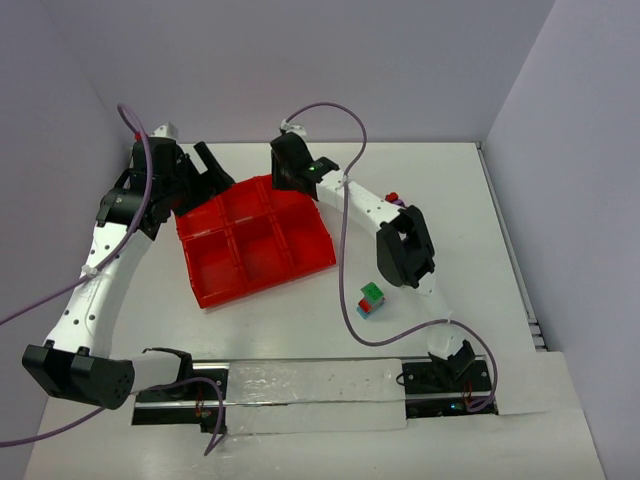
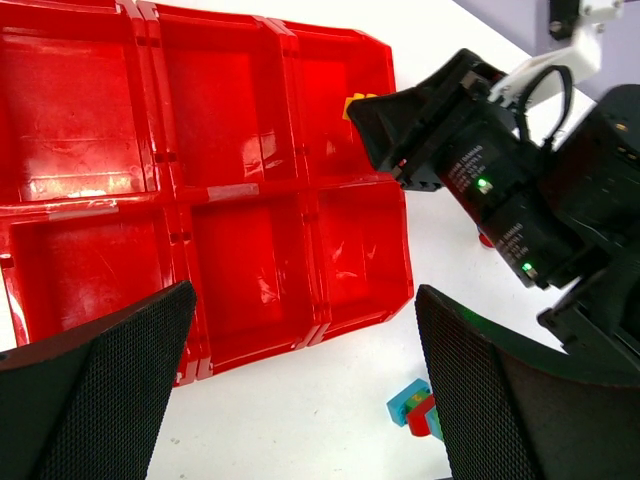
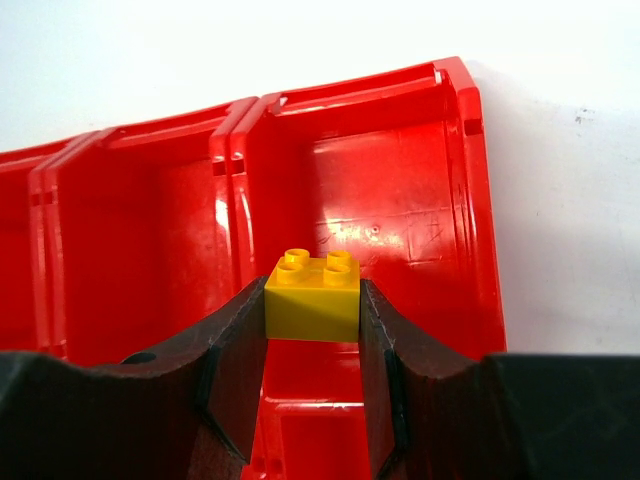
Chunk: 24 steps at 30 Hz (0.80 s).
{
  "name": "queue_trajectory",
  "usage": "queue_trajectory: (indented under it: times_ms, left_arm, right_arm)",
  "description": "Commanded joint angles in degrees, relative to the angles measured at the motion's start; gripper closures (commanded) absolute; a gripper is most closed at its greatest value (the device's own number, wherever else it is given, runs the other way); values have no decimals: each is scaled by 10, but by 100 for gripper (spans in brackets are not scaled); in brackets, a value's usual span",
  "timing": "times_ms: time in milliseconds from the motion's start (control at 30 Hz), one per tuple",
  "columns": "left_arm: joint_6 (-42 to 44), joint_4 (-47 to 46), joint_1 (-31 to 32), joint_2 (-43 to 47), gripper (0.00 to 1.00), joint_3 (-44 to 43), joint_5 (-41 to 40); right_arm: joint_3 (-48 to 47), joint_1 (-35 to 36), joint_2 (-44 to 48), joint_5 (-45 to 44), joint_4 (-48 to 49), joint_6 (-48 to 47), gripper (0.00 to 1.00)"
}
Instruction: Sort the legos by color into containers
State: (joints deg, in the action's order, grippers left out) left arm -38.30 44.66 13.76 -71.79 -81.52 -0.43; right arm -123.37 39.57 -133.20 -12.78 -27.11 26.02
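The yellow brick (image 3: 313, 290) sits studs up, pinched between the fingers of the right hand (image 3: 312, 325), above the far right corner compartment of the red tray (image 3: 470, 150). We judge the step in hand to be dropping this brick. The next move calls only for spreading the fingers, perhaps after lowering a little so the brick cannot bounce over the wall. We see nothing in that compartment, and it is roomy, but the tray's outer rim runs close, with bare surface (image 1: 470, 200) beyond. The left hand (image 2: 300, 390) hangs spread wide at the tray's far left corner, apart from the right. The stack of other bricks (image 1: 371, 298) lies off the tray's near right corner.
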Motion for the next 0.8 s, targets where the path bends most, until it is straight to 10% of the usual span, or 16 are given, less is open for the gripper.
queue_trajectory:
  times_ms: [0,200,433,767]
  left_arm:
    - [11,-18,-3,9,1,-20,-6]
    - [14,-18,-3,2,1,-20,-11]
    - [17,-23,-3,7,1,-2,-3]
    - [8,-55,-2,32,1,51,11]
  right_arm:
    - [-46,-5,-22,-13,-15,-6,69]
    - [-61,-9,-20,-17,-19,-9,39]
    - [-64,-10,63,-27,-27,-42,38]
    - [358,-30,421,-56,10,-25,36]
